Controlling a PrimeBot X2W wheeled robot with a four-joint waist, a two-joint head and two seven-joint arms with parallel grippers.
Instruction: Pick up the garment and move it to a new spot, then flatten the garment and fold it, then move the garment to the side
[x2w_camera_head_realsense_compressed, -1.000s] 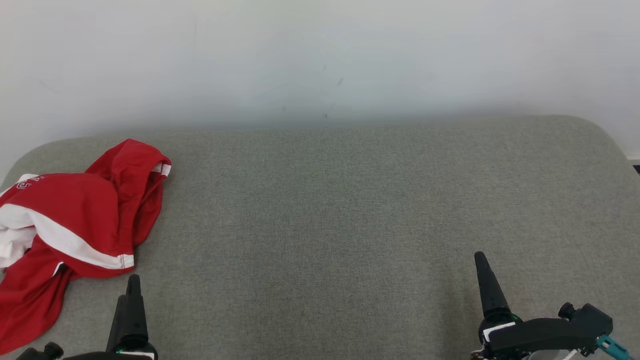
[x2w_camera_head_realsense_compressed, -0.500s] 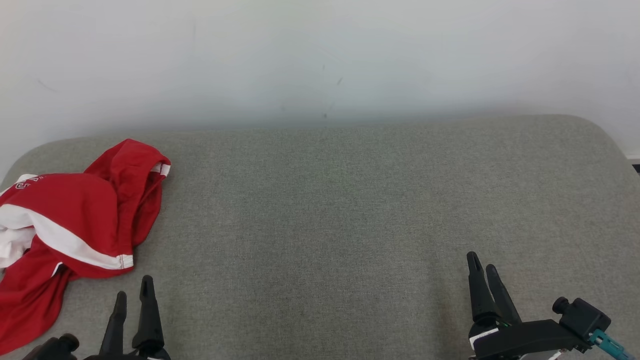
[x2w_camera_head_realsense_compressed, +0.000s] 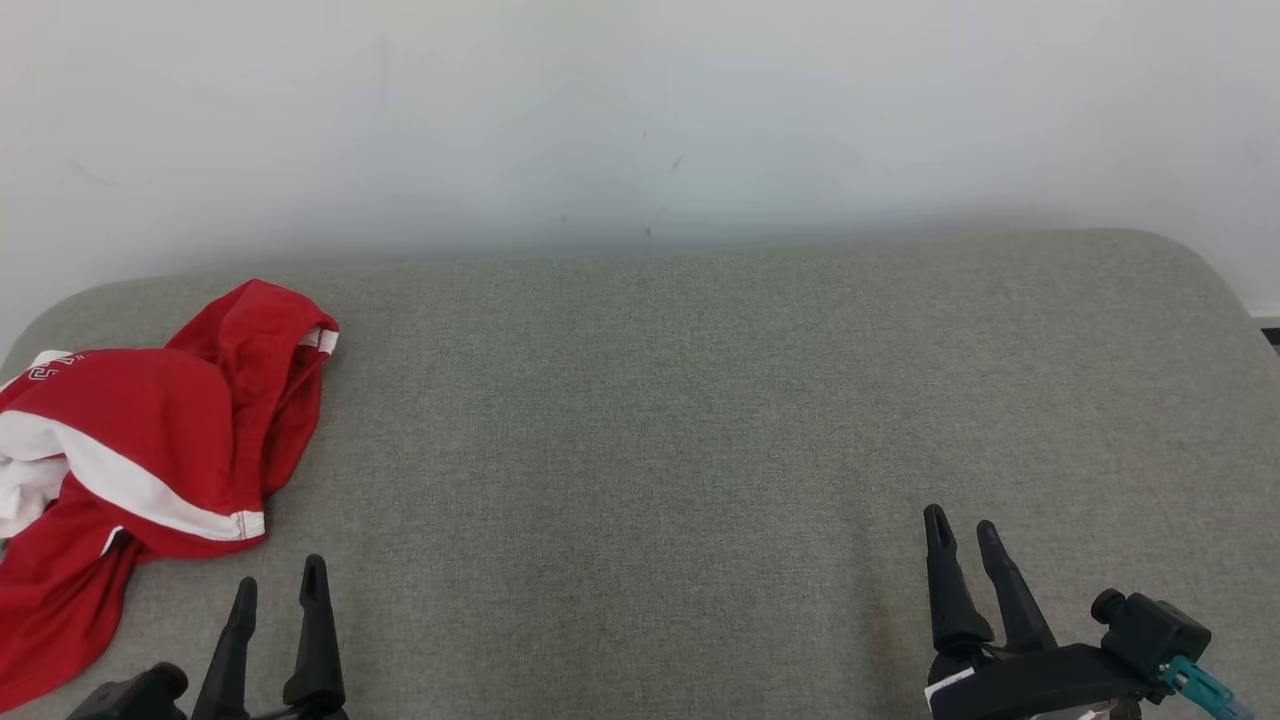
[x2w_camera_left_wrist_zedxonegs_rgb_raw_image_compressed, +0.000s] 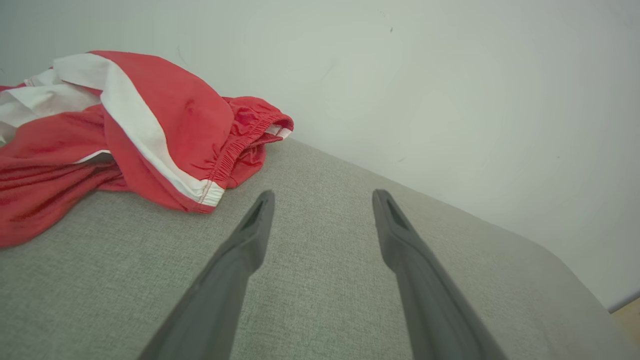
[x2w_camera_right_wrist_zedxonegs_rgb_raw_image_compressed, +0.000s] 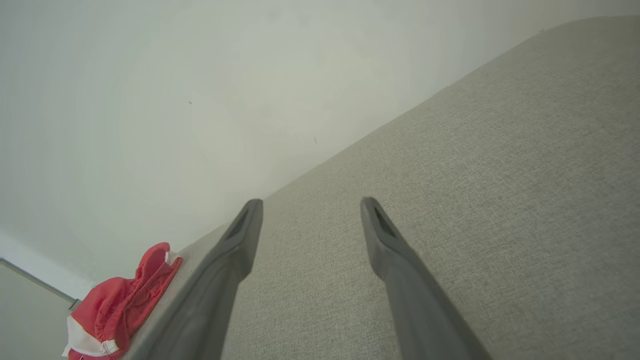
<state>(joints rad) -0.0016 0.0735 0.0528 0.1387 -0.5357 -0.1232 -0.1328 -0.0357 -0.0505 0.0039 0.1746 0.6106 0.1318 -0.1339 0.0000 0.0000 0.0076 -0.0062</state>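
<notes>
Garment position: We found the garment (x2w_camera_head_realsense_compressed: 150, 440), red with white bands, crumpled in a heap at the far left of the grey upholstered surface (x2w_camera_head_realsense_compressed: 680, 420), with part of it running past the left border of the head view.
Left gripper: The left gripper (x2w_camera_head_realsense_compressed: 280, 574) had its jaws spread wide and held nothing. Its fingers pointed over bare upholstery, just beside the heap's near right edge and not touching it.
Right gripper: The right gripper (x2w_camera_head_realsense_compressed: 961, 520) was likewise fully spread and empty, well apart from the garment on the opposite side of the surface.
Weight and stiffness: We judged the cloth light, thin and limp. It would sag and hang from whatever point was pinched, and would hold no shape.
Surface: The weave looked smooth, so we expected a single layer to slide between the fingers.
Fragility: None expected; firm pinching should do no harm.
Preferred hold: We favoured the gathered elastic band (x2w_camera_left_wrist_zedxonegs_rgb_raw_image_compressed: 240, 145), which was thicker and stood raised toward the left gripper in the left wrist view.
Alternative hold: The stitched white hem (x2w_camera_left_wrist_zedxonegs_rgb_raw_image_compressed: 205, 192) lay nearest the fingers, flat on the upholstery.
Caution: We judged that a low pinch could catch the upholstery along with the cloth.
Task stage: Pick-up not yet begun.
</notes>
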